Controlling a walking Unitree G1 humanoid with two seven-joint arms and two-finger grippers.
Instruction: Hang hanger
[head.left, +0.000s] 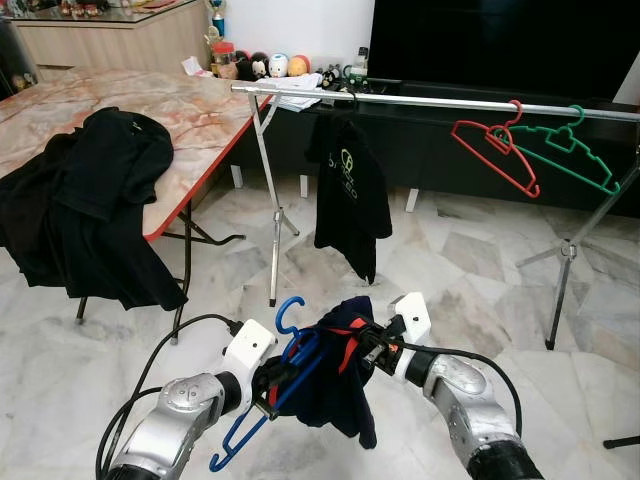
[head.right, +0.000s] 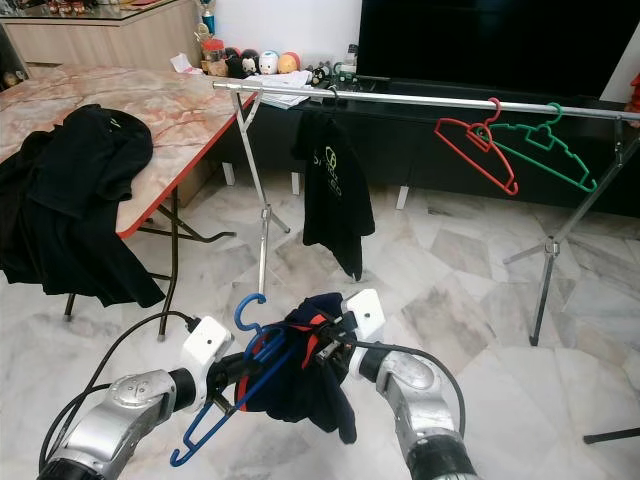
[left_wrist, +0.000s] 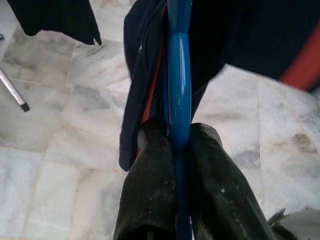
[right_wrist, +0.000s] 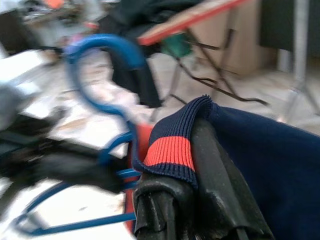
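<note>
Low centre of frame, the left gripper (left_wrist: 172, 145) pinches the blue plastic hanger (head.left: 262, 405); the right gripper (right_wrist: 200, 165) seems clamped on the navy red-trimmed garment's (head.left: 340, 385) collar. Seat the shoulders first, then lift to the silver rail (head.left: 420, 100), upper right.

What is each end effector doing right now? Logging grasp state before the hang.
Left end effector: shut on the blue hanger.
Right end effector: shut on the navy garment.
</note>
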